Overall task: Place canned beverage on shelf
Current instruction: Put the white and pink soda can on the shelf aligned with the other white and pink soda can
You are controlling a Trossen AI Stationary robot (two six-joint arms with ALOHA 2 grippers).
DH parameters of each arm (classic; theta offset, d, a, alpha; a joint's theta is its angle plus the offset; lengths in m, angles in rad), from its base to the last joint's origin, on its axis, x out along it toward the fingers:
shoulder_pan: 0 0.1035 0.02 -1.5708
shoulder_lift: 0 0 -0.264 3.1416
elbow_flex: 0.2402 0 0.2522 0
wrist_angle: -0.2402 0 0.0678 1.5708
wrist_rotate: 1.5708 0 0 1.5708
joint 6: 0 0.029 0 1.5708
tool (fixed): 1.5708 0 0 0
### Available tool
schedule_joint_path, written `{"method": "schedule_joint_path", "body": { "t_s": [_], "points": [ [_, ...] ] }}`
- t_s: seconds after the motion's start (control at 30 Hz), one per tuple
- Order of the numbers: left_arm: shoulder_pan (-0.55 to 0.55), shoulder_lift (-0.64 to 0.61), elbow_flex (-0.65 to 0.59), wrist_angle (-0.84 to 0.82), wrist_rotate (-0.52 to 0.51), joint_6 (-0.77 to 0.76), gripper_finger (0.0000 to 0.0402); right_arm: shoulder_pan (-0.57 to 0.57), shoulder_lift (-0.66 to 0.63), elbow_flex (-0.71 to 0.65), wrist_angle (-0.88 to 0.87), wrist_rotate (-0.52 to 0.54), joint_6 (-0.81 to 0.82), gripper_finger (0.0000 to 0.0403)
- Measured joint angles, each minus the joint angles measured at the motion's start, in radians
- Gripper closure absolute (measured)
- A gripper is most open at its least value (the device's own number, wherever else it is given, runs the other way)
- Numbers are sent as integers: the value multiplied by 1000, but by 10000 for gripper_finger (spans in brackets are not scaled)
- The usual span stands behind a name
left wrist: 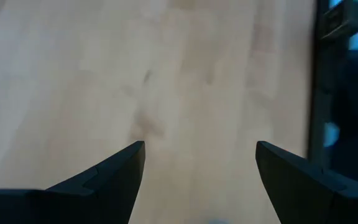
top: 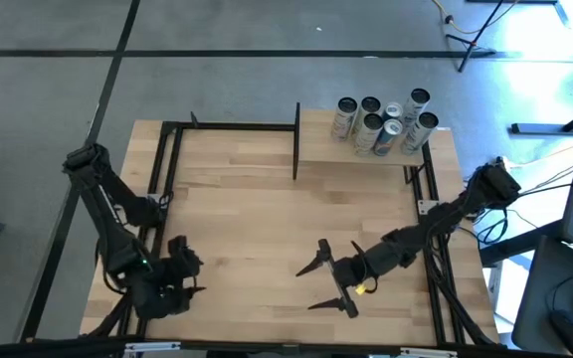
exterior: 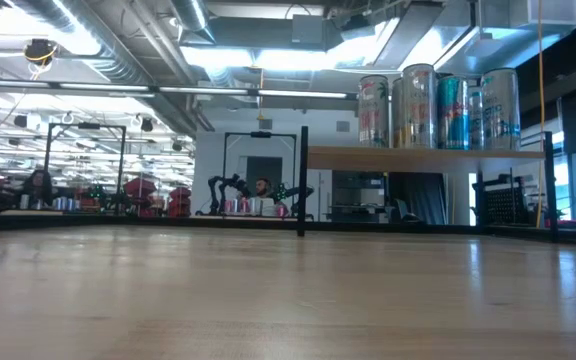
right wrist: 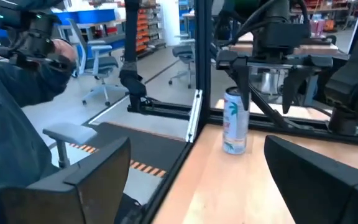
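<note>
Right end effector [top: 306,288] hangs over the near middle of the bench [top: 257,209], jaws spread wide and empty, pointing left. Your target, a loose canned beverage [right wrist: 235,121], shows only in the right wrist view: it stands upright, long axis vertical, at the bench's left edge, straight ahead of those open fingers and well apart from them. From above you cannot see it; the left arm likely hides it. The left end effector [top: 199,276] is wide too, with only bare wood between its fingers, and it looks much the nearer. The shelf [top: 326,139] sits at the far right, already carrying a cluster of cans [top: 381,121], so the carry would run rightward and away.
</note>
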Motion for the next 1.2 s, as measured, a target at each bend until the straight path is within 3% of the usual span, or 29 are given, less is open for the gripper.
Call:
{"method": "schedule_joint_path", "body": {
  "t_s": [0.3,0.43,0.67,1.2],
  "points": [
    [-115,-35,0,36,132,-200,102,42,54,1,94,54,19,52],
    [-170,-35,0,33,140,-266,102,42,72,1,115,50,22,52],
    [-207,-35,0,20,112,-275,102,42,72,1,117,57,24,52],
    [-235,42,0,-22,215,-275,102,42,72,1,115,64,25,52]
  ]
}}
